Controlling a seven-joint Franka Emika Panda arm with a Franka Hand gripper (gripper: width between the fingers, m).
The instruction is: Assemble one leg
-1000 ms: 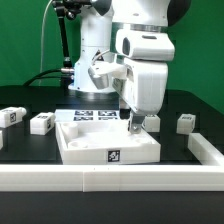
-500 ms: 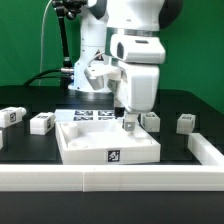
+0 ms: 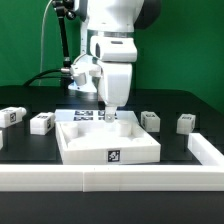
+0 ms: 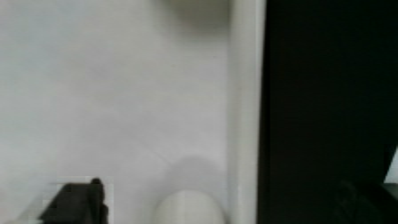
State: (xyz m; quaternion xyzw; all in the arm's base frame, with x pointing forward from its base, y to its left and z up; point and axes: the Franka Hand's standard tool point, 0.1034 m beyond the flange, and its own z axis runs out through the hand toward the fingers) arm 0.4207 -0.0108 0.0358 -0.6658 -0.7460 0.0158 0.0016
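The large white square tray-like piece [image 3: 80, 150] lies at the middle of the black table. Several small white legs with tags stand around it: two at the exterior view's left [image 3: 10, 116] [image 3: 40, 122] and two at the right [image 3: 150, 119] [image 3: 185, 123]. My gripper [image 3: 110, 112] hangs over the far rim of the tray piece, left of the nearer right leg and apart from it. In the wrist view the gripper [image 4: 231, 205] is open with nothing between the fingers; one dark finger [image 4: 75, 200] shows over the white tray surface [image 4: 107, 100].
The marker board [image 3: 88, 115] lies just behind the tray piece, beside the arm's base. A white raised border [image 3: 110, 180] runs along the table's front and up the exterior view's right side [image 3: 205, 148]. Green wall behind.
The arm and gripper have moved toward the exterior view's left, away from the leg at the tray's right far corner. That leg stays where it was.
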